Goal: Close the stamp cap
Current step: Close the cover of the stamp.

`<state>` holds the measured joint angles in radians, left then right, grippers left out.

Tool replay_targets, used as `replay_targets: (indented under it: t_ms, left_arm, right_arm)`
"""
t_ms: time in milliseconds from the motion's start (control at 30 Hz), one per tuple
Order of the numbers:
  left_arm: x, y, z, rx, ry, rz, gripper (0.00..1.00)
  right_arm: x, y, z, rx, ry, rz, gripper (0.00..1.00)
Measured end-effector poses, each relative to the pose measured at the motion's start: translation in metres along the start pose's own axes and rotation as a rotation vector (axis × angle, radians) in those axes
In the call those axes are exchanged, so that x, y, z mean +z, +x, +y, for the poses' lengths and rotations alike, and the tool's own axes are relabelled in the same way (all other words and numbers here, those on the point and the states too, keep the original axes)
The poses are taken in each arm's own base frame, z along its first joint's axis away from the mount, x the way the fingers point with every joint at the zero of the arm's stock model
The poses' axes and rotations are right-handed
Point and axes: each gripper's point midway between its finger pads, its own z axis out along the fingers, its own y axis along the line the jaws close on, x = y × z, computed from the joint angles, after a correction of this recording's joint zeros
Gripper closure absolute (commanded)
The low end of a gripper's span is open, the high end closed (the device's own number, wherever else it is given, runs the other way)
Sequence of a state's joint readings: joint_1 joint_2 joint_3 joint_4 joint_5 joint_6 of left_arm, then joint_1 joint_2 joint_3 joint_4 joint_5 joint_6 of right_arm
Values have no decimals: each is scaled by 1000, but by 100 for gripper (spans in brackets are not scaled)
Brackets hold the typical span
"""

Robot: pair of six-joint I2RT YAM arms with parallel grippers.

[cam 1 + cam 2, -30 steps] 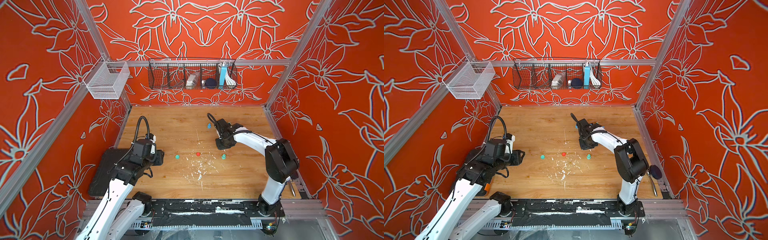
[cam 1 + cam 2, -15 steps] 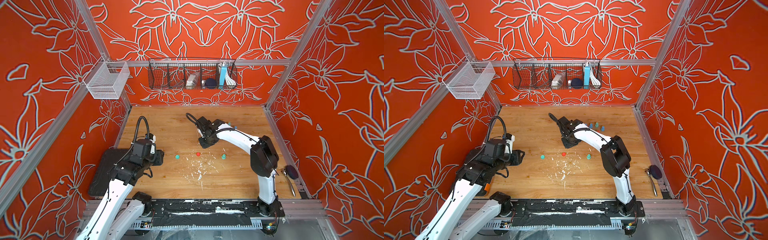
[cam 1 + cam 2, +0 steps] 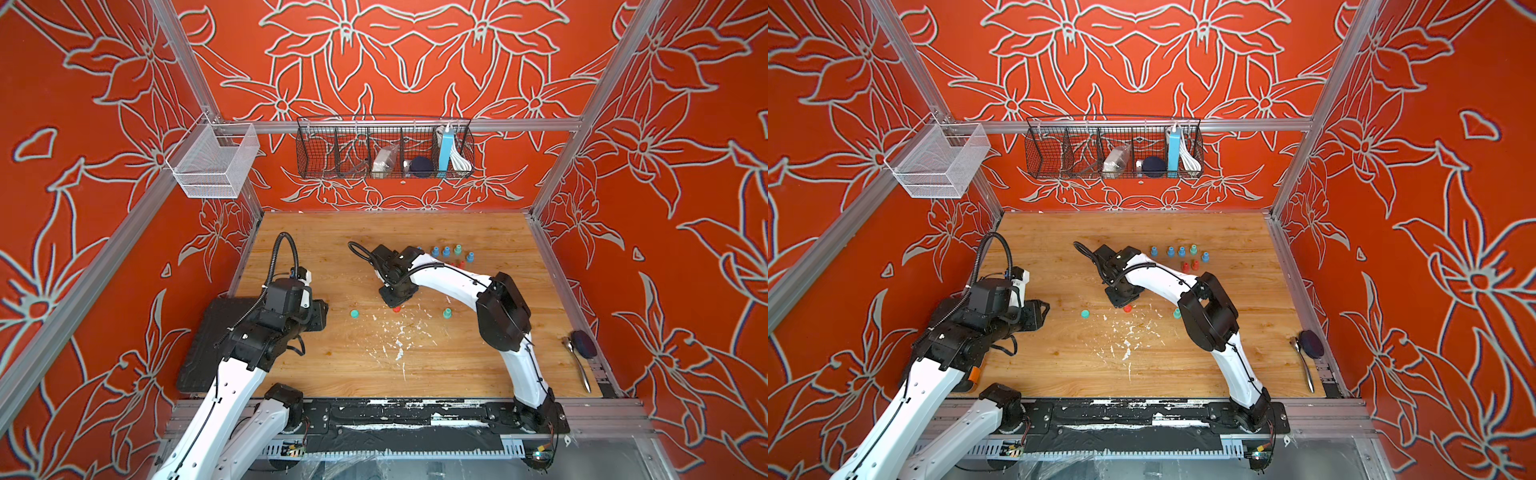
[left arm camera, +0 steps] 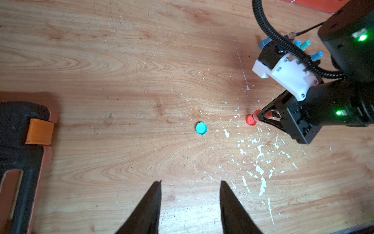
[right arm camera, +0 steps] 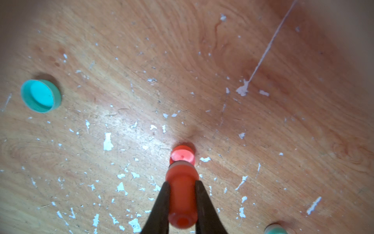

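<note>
Red plastic is pinched between the fingers of my right end effector (image 5: pixel 182 182). It is a red stamp (image 5: pixel 182 194), its pale-rimmed end down at a red cap (image 5: pixel 182 156) that lies open side up near the middle of the worktop (image 3: pixel 374 365). Whether stamp and cap touch I cannot tell. Bare wood flecked with white lies on every side, and the walls and rails are well apart.

My left end effector (image 4: pixel 190 181) hangs spread and empty near the worktop's left edge. Between the two lies one teal cap (image 4: pixel 201 128), open side up. One teal stamp (image 3: pixel 447 313) stands to the right of the red cap. Toward the back stand seven more stamps (image 3: pixel 1181 250): four blue, one teal, two red.
</note>
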<state>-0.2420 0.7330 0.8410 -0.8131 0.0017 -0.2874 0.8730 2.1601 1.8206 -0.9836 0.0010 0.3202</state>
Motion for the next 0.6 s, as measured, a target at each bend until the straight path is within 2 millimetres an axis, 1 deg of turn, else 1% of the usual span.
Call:
replay_targets:
  t_ms: [167, 600]
  left_arm:
    - [0, 0, 0, 0, 0, 0, 52]
    - [0, 0, 0, 0, 0, 0, 53]
  right_arm:
    - [6, 3, 2, -5, 2, 17, 91]
    - [7, 4, 2, -5, 2, 18, 91]
